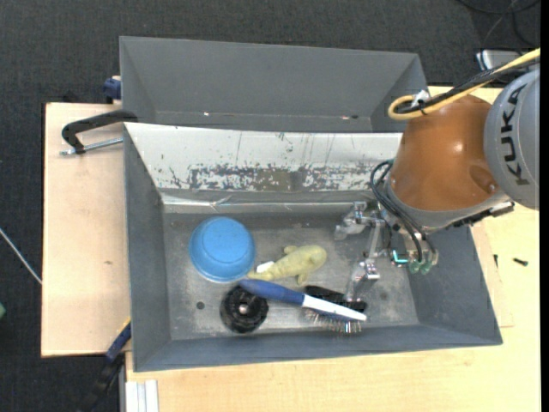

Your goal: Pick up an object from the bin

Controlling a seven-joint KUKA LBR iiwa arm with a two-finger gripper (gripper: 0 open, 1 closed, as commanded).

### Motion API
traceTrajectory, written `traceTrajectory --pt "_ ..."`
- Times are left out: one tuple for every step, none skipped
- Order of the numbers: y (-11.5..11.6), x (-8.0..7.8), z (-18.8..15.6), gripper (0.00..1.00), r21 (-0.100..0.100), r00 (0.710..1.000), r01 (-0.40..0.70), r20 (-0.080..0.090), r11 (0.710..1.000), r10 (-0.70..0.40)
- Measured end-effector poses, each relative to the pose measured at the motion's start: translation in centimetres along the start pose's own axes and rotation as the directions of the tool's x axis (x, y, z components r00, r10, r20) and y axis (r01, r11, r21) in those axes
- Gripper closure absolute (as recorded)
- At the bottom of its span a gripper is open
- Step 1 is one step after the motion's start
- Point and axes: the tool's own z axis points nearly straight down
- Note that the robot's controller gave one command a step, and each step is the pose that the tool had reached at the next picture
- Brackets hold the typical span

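The bowl lies at the left in the bin, a soft lump right of it, and the brush and a round cap in front of them.

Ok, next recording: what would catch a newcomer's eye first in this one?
The arm's big orange cover looms over the right rim of the bin, with the gripper hanging below it above the right of the floor. Next comes the round blue bowl at the left of the floor. Between them lie a pale yellow lump, a black round part and a brush with a blue and white handle.
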Motion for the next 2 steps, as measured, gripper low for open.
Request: traceTrajectory --pt "4.89 -0.95 9.45 0.0 0.005 0.973 0.229 0.028 0.973 -0.229" --pt "4.9 -1.12 9.14 1.0 0.005 0.973 0.228 0.035 0.974 -0.228"
